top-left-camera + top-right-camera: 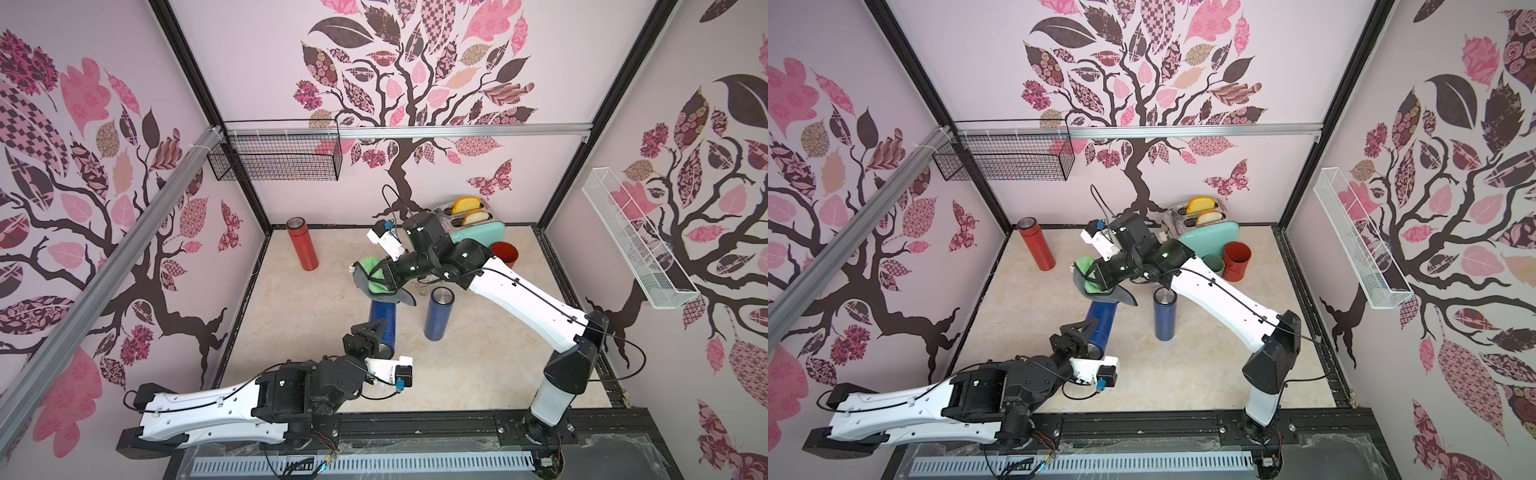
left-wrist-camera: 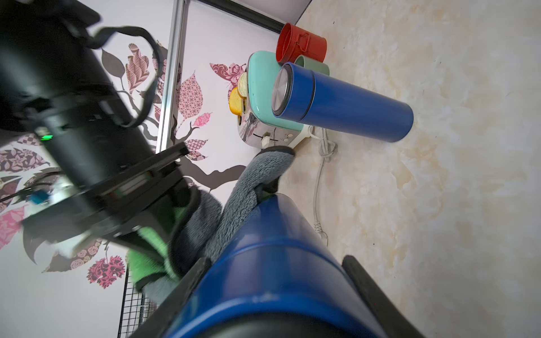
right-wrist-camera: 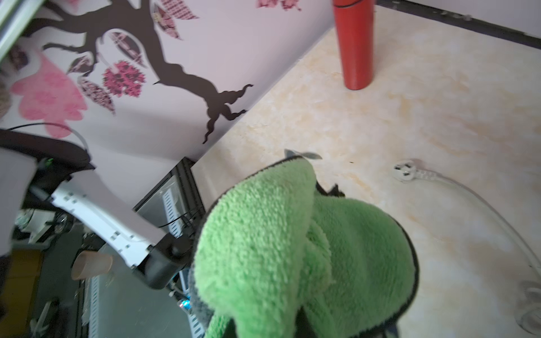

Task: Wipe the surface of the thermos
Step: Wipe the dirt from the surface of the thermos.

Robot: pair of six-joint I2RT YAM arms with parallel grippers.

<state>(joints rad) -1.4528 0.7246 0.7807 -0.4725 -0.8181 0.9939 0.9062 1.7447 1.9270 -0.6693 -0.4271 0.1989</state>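
Low-centre in both top views, the left gripper (image 1: 376, 332) clamps the tilted blue thermos (image 1: 383, 318) near its cap. Beyond, the right gripper (image 1: 377, 277), clenched on a green-and-grey cloth (image 1: 368, 264), lays it over the far end. I'd judge most of the wiping is done.

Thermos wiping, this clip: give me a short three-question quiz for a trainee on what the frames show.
1. True or false: the red thermos lies on its side.
2. What is the right gripper shut on? A) a sponge B) the green and grey cloth C) a brush
3. How many blue thermoses show in a top view, and which one is not upright?
Key: 1 false, it stands upright. 2 B. 3 Two: the tilted blue thermos, held in the left gripper, and the standing blue thermos.
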